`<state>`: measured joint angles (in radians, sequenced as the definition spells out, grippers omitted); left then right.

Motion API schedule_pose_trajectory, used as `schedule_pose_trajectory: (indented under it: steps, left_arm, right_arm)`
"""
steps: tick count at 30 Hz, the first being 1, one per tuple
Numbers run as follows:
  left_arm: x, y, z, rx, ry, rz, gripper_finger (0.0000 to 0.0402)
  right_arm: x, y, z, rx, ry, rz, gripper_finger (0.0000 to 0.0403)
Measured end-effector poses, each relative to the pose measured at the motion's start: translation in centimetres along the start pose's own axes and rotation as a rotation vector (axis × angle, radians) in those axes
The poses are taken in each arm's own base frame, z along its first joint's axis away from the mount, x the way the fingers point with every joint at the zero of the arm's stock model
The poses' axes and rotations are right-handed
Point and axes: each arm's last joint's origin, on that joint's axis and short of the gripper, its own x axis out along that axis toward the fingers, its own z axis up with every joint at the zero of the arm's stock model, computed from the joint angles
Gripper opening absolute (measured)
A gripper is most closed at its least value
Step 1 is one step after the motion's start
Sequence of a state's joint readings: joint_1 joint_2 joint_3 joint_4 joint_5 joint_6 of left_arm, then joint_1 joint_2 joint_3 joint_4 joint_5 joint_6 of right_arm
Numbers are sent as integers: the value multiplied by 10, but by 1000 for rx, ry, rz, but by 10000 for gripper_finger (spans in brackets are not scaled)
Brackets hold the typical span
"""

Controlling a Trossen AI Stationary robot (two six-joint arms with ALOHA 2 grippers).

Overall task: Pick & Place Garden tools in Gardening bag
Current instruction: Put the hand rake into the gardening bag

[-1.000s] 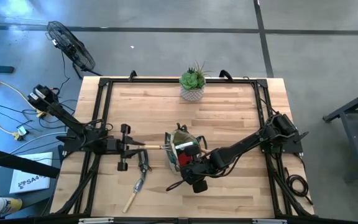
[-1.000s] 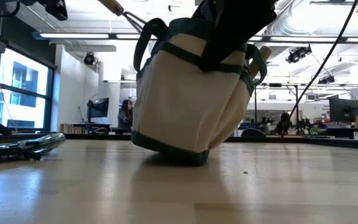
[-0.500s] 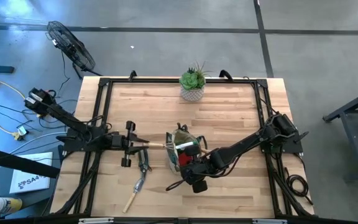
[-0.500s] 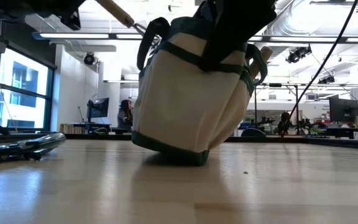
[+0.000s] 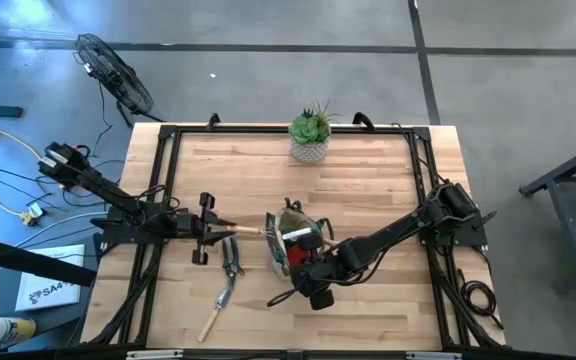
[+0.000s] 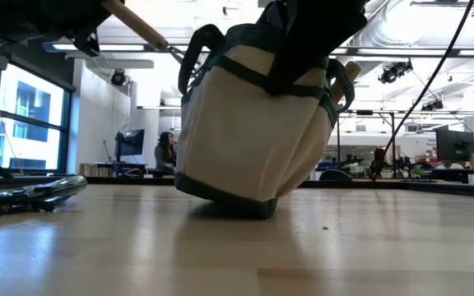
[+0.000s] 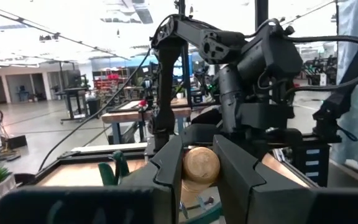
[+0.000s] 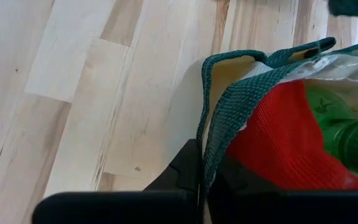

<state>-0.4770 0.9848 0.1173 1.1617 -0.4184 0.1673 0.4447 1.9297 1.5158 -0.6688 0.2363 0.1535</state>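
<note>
Claws both closed: left claw (image 7: 201, 177) grips wooden handle (image 7: 201, 167), right claw (image 8: 205, 180) pinches bag rim (image 8: 219, 118).

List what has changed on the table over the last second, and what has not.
The left hand, closed on a wooden-handled tool, has edged a little toward the top of the high view; in the low view the handle now slopes down toward the gardening bag. The right hand is still clamped on the bag's green rim, the bag still tilted. The tools on the table have not moved.
</note>
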Motion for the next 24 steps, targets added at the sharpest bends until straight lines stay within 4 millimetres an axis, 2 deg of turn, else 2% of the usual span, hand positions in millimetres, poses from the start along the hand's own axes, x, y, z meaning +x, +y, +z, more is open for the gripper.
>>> schedule_pose_trajectory:
  steps: [17, 24]
  left_arm:
    - [7, -5, -15, 33, 35, 11, 64]
    - [7, -6, -25, 17, 111, 25, 64]
  right_arm:
    - [1, -3, 1, 10, -5, 2, 4]
    - [1, -3, 1, 10, -5, 4, 4]
